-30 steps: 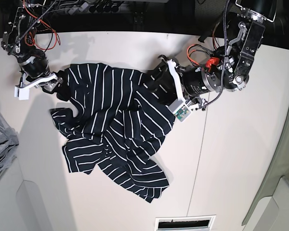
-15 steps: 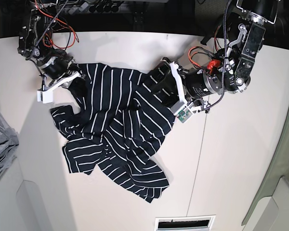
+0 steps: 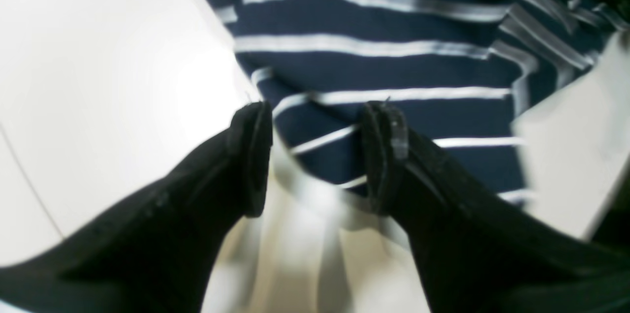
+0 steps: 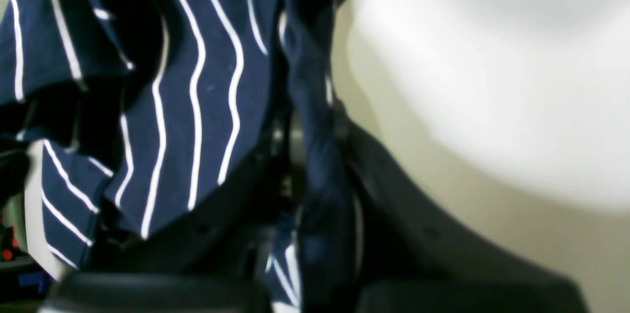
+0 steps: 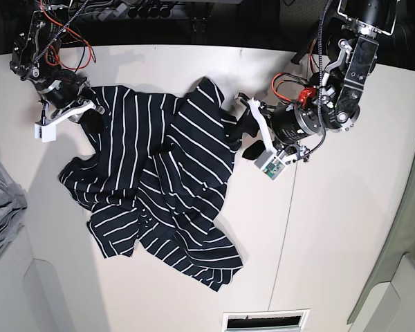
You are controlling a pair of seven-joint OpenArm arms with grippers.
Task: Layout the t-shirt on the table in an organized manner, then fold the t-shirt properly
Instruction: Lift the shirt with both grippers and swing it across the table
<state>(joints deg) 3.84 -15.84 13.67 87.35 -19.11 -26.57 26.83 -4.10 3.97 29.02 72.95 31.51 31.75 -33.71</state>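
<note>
Colour: dark blue, almost black, with thin white stripes. That is the t-shirt (image 5: 159, 187).
T-shirt: it lies crumpled on the bench (image 5: 332, 228), spread over the left and middle part in the base view. It is bunched and full of folds. Its lower edge points toward the near side of the bench.
Bench: white and flat, with a thin dark line running across it on the right.
Right hand (image 5: 83, 117): it sits at the top left corner of the shirt in the base view. In the right wrist view a fold of the t-shirt (image 4: 315, 165) is pinched between its two black fingers, so it is holding the shirt.
Left hand (image 3: 315, 155): its two black fingers stand wide apart. Nothing is between them. The edge of the t-shirt (image 3: 384, 67) lies just past the fingertips, and the white bench (image 3: 98, 81) is to the side. In the base view the left hand (image 5: 243, 135) is just beside the shirt's right edge.
Grey cloth (image 5: 1, 204): it lies at the far left edge, well apart from the shirt.
</note>
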